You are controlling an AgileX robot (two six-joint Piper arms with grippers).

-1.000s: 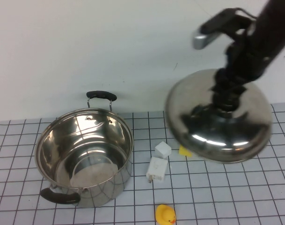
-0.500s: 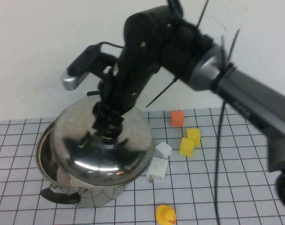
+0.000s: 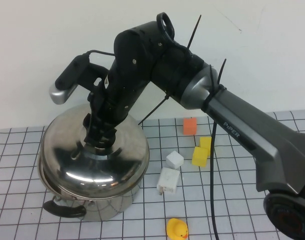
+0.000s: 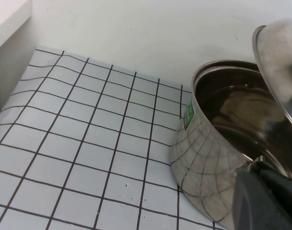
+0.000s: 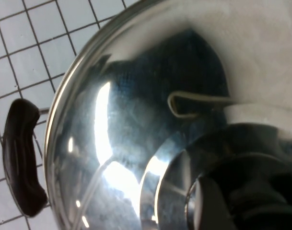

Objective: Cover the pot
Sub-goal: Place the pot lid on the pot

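Note:
The pot (image 3: 109, 204) is a large shiny steel vessel standing at the left of the checked mat, with one black side handle (image 3: 64, 209) facing the front. My right gripper (image 3: 98, 134) is shut on the black knob of the domed steel lid (image 3: 92, 160). It holds the lid over the pot's mouth. In the left wrist view the lid (image 4: 280, 57) is tilted, one side raised above the rim of the pot (image 4: 203, 158), and the inside still shows. The right wrist view is filled by the lid (image 5: 117, 124), with a pot handle (image 5: 22, 155) beside it. My left gripper shows at the lower right of the left wrist view.
Right of the pot lie two white blocks (image 3: 174, 160) (image 3: 168, 181), two yellow blocks (image 3: 200, 156) (image 3: 206, 144) and an orange block (image 3: 190, 125). A yellow duck (image 3: 177, 229) sits at the front edge. A white wall stands behind the mat.
My right arm has swung the lid from the right side of the table leftwards to over the pot, and it now hangs lower and more centred than half a second ago.

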